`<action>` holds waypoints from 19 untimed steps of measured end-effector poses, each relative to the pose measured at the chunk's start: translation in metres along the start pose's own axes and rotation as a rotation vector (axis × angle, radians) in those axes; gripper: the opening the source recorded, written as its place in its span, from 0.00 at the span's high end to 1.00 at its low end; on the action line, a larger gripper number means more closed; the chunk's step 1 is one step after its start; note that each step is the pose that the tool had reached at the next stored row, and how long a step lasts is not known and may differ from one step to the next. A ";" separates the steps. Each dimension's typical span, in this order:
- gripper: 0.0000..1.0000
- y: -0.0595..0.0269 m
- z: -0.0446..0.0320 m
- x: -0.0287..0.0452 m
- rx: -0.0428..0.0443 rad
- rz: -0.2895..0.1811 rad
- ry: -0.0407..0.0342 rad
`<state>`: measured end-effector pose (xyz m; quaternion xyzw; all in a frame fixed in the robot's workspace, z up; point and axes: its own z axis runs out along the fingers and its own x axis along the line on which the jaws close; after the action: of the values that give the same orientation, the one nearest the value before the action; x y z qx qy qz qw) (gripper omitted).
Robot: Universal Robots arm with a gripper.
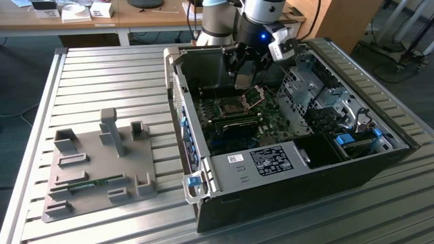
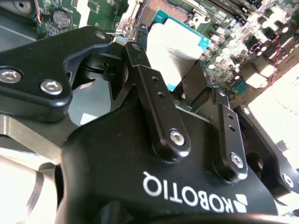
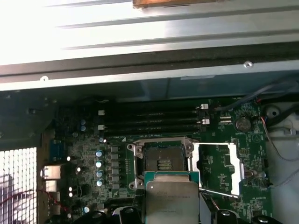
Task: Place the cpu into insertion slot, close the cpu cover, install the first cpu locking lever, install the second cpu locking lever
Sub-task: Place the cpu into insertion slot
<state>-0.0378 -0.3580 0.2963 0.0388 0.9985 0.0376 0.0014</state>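
Computer case (image 1: 305, 195), black and open, lies on the ribbed metal counter (image 1: 101, 76) at the exterior view's right. At upper middle the black two-fingered hand (image 1: 245, 81) hangs over the green motherboard's (image 1: 271, 122) square dark-framed insertion slot (image 1: 229, 107), beside the upright coppery hinged cpu cover (image 1: 258, 98).

In the second wrist view its fingers (image 2: 154, 88) clasp the flat square silver-grey cpu (image 2: 175, 44).

In the first wrist view the cpu (image 3: 170, 200) hangs near the uncovered insertion slot (image 3: 163, 161), and the cpu cover (image 3: 236, 170) is swung open.

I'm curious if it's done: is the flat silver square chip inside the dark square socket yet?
No, the gripper holds the silver-grey square chip, and the dark-framed socket lies bare.
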 end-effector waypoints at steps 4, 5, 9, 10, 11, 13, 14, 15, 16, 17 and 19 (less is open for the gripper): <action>0.46 -0.0001 0.0010 0.0000 0.0001 0.059 -0.0044; 0.46 -0.0001 0.0013 0.0000 0.0001 0.076 -0.0056; 0.46 -0.0002 0.0023 0.0000 0.0000 0.149 -0.0111; 0.46 -0.0002 0.0025 0.0000 0.0000 0.167 -0.0125; 0.46 -0.0002 0.0027 0.0000 0.0000 0.184 -0.0138; 0.46 -0.0003 0.0032 0.0000 0.0000 0.220 -0.0165; 0.46 -0.0003 0.0034 0.0000 0.0001 0.238 -0.0179; 0.46 -0.0003 0.0037 0.0000 0.0000 0.256 -0.0192; 0.46 -0.0003 0.0039 0.0000 0.0000 0.276 -0.0208; 0.46 -0.0003 0.0041 0.0000 0.0000 0.294 -0.0221; 0.46 -0.0004 0.0046 0.0000 0.0001 0.330 -0.0248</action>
<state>-0.0378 -0.3580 0.2917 0.2025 0.9786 0.0368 0.0076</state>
